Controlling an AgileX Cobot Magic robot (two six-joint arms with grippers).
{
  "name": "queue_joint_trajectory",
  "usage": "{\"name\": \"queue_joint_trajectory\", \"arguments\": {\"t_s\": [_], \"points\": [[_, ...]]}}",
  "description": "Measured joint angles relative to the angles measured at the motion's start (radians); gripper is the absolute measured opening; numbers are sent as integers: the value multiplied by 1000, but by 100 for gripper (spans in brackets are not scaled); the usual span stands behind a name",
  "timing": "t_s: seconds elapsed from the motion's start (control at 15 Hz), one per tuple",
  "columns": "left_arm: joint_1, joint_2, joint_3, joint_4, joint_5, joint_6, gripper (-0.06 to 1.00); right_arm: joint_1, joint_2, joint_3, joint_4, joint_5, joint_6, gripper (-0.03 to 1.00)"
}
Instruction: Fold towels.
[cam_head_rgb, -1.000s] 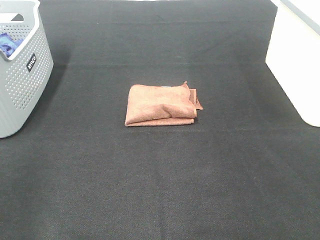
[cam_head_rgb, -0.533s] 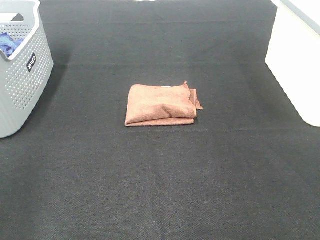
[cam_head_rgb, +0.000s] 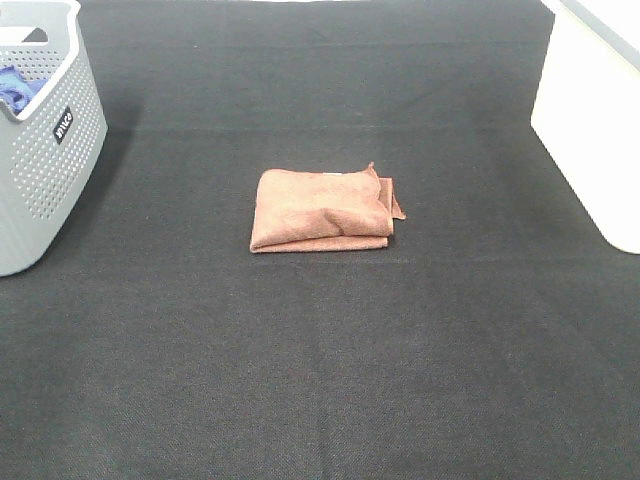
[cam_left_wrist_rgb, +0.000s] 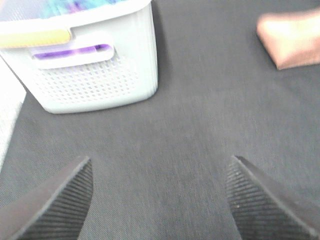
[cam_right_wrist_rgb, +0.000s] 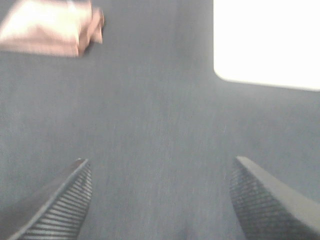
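Note:
The reddish-brown towel (cam_head_rgb: 322, 209) lies folded into a small rectangle in the middle of the black table, with a loose corner sticking out on its right side. It also shows in the left wrist view (cam_left_wrist_rgb: 291, 38) and blurred in the right wrist view (cam_right_wrist_rgb: 49, 27). Neither arm shows in the exterior high view. My left gripper (cam_left_wrist_rgb: 159, 200) is open and empty over bare table, well away from the towel. My right gripper (cam_right_wrist_rgb: 161, 200) is open and empty over bare table, also far from the towel.
A grey perforated basket (cam_head_rgb: 45, 150) holding a blue cloth (cam_head_rgb: 17, 86) stands at the far left; it also shows in the left wrist view (cam_left_wrist_rgb: 95, 75). A white bin (cam_head_rgb: 595, 120) stands at the far right and shows in the right wrist view (cam_right_wrist_rgb: 267, 42).

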Motion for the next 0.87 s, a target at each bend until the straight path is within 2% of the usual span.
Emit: {"name": "queue_joint_trajectory", "arguments": {"t_s": [0.87], "points": [[0,0,0,0,0,0,71,0,-41,0,0,1,0,73]]}}
